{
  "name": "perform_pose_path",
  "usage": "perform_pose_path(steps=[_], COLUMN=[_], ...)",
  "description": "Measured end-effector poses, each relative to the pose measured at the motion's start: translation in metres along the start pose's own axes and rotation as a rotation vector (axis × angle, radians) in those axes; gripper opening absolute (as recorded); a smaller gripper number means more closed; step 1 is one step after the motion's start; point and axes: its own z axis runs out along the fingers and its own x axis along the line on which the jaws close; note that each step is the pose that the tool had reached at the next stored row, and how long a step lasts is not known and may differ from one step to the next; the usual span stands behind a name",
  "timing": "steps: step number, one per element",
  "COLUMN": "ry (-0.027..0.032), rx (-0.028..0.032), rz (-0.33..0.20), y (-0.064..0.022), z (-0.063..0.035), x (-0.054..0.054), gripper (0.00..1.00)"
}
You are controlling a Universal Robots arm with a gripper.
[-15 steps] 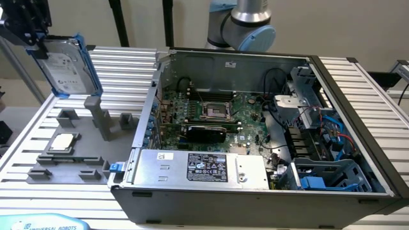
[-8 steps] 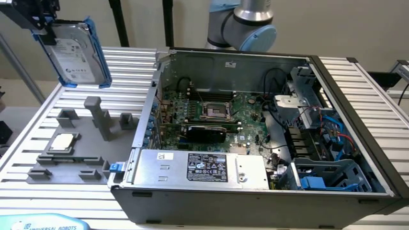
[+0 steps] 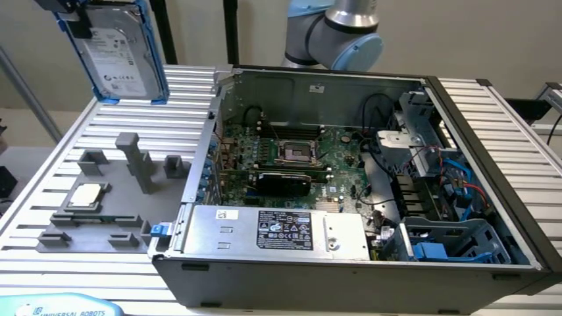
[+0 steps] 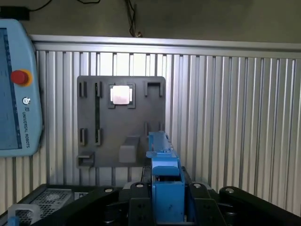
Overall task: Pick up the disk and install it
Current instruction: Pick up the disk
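The disk [image 3: 118, 59], a silver-grey hard drive with a white label in a bright blue frame, hangs upright in the air above the far corner of the table, at the exterior view's left. My gripper [image 3: 72, 12] grips it from above and is shut on it. In the wrist view the disk [image 4: 164, 174] shows edge-on as a blue strip between the dark gripper [image 4: 167, 209] fingers, high over the grey fixture plate [image 4: 121, 120].
The fixture plate [image 3: 97, 197] holds a small square processor chip [image 3: 85, 194] and upright posts. An open computer case [image 3: 351, 164] takes up the middle, with a blue drive cage [image 3: 457, 243] at its near corner. A teach pendant [image 4: 14, 84] lies at the table's edge.
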Motion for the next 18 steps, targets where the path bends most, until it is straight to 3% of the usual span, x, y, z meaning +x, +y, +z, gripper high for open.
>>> perform_pose_path(steps=[5, 18], ry=[-0.0018, -0.0053], rx=[-0.0016, -0.0022], rz=[0.000, 0.000], y=[-0.0224, -0.0812], z=[-0.0195, -0.0350], x=[0.002, 0.012], gripper=[0.33, 0.33])
